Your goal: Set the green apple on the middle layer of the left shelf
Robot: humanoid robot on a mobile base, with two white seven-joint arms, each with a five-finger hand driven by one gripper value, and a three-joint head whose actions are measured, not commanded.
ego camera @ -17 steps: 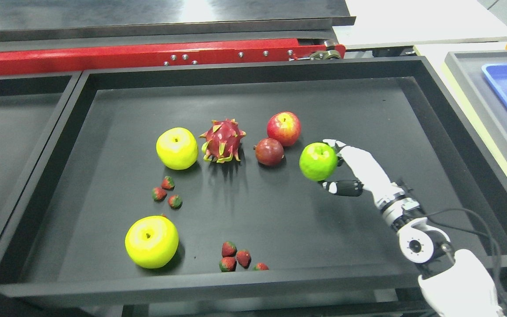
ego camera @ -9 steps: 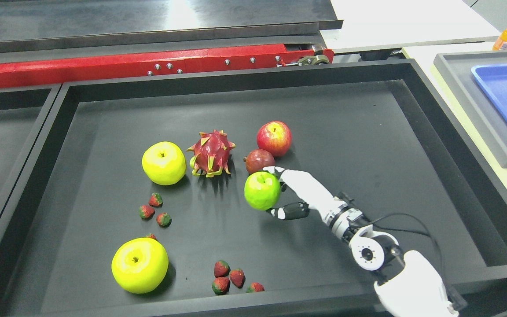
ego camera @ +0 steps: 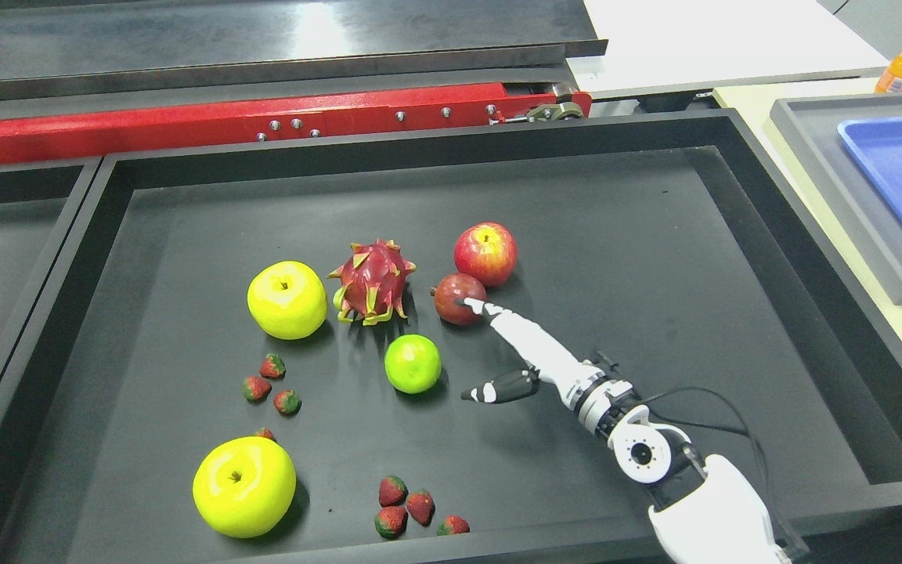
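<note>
We've got the green apple (ego camera: 413, 363) sitting on the black tray (ego camera: 654, 258), just below the dragon fruit (ego camera: 373, 282), and our right hand (ego camera: 510, 352) beside it with fingers spread, holding nothing, 1 fingertip up by the dark red fruit (ego camera: 457, 299). We'd call this the placing step, with the apple loose on the tray and clear of our hand. Next we need to judge whether this tray is the shelf's middle layer; if so, pull the arm out without nudging the apple.
</note>
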